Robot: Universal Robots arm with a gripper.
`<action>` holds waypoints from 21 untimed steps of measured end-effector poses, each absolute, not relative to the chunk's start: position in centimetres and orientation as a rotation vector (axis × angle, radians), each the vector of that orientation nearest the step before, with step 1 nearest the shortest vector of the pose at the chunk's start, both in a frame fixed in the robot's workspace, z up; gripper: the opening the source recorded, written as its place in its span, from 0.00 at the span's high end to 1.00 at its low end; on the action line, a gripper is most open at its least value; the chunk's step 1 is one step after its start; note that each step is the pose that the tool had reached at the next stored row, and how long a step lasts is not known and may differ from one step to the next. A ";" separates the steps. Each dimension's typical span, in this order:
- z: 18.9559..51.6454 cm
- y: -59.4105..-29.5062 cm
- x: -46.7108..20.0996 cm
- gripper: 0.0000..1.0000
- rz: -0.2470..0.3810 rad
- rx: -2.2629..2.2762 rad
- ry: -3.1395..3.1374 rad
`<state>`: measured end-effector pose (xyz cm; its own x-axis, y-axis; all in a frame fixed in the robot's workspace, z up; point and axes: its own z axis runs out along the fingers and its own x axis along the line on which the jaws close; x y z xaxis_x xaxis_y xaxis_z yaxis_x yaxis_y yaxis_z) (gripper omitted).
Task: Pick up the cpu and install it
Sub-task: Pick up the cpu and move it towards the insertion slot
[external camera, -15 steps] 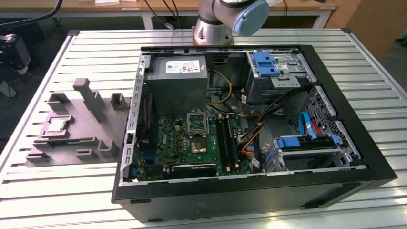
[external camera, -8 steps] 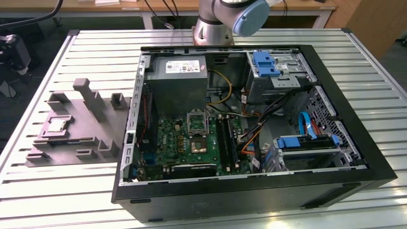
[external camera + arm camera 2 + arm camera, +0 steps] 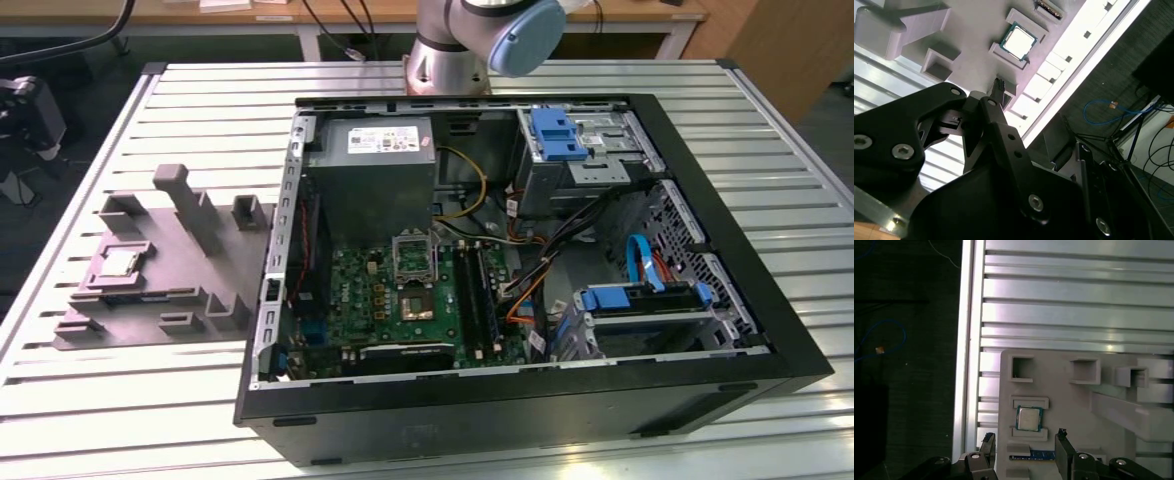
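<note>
The cpu (image 3: 118, 262), a small square chip with a silvery top, lies flat in a recess of the grey holder tray (image 3: 160, 290) at the exterior view's left, beside the open computer case (image 3: 534, 400). In both wrist views it sits some way beyond the fingertips: cpu (image 3: 1028, 418), cpu (image 3: 1016, 41). My gripper (image 3: 1024, 436) is open, its two black fingertips (image 3: 1060, 433) spread wider than the chip, with nothing between them. One fingertip (image 3: 999, 84) points toward the tray. Inside the case the motherboard socket (image 3: 411, 298) lies uncovered, its metal frame (image 3: 414, 252) raised.
The tray carries raised blocks (image 3: 1124, 412) and a memory stick (image 3: 1031, 456) next to the chip. The slatted metal table (image 3: 1079, 305) ends at an edge (image 3: 966, 340) close to the tray, with dark floor and cables beyond. A grey power-supply box (image 3: 371, 175) and drive bays (image 3: 641, 305) fill the case.
</note>
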<state>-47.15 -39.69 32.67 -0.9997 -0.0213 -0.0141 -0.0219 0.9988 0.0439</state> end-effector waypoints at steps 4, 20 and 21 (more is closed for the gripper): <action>32.5 -39.7 -47.1 0.41 0.069 -0.034 3.127; 32.0 -39.8 -47.1 0.41 0.069 -0.034 3.127; 32.0 -39.8 -47.1 0.41 0.069 -0.034 3.127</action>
<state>-47.15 -39.80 31.98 -0.9997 -0.0215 -0.0140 -0.0221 0.9988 0.0438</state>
